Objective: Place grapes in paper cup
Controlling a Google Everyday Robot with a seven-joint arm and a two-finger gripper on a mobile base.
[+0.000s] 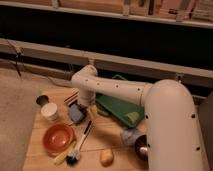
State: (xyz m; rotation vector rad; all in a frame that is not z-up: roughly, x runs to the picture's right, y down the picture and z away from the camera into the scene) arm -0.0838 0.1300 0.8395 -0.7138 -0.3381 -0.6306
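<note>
The white paper cup point(49, 111) stands upright at the left of the wooden table point(107, 132), next to a smaller dark grey cup point(42, 99). My white arm reaches in from the right, bends at its elbow point(85, 80) and points down. My gripper point(84, 109) is low over the table, right beside a blue-grey square block point(76, 113) and a hand's width to the right of the paper cup. I see no grapes; they are either hidden by the gripper or out of view.
An orange bowl point(58, 137) sits in front of the paper cup. A brush point(79, 146) lies beside it. A striped bar point(71, 98), a green tray point(122, 109), a yellowish lump point(106, 156), a bluish cup point(131, 136) and a dark bowl point(142, 146) are also on the table.
</note>
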